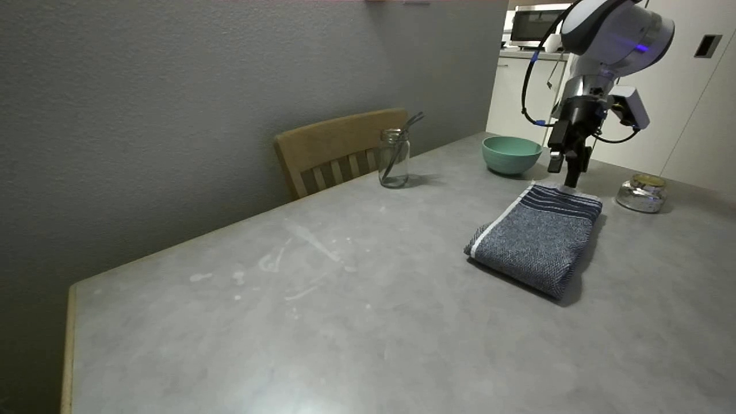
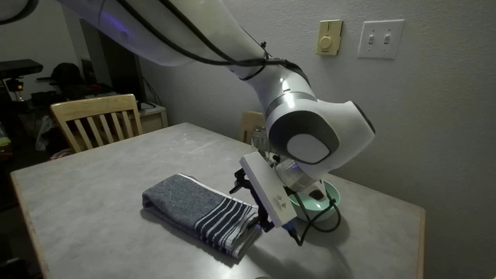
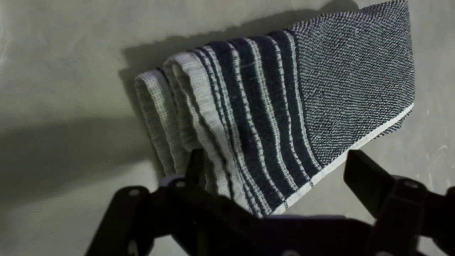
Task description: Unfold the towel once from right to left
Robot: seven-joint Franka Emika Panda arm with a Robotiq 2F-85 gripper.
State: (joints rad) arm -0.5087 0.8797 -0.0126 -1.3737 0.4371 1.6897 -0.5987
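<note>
In an exterior view the towel (image 1: 535,241) lies folded on the surface (image 1: 345,310), near the teal bowl (image 1: 512,158). Long axis slants lower left to upper right, striped end toward my tool (image 1: 563,178). Blue-grey weave, navy band with white stripes, layered pale hem, white long edge. I have the tool spread wide; can't tell whether it touches cloth.

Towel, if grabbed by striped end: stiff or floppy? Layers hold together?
The towel will likely flop, since it curves softly where folded. Its layers may separate: several pale edges sit apart at the striped end.
</note>
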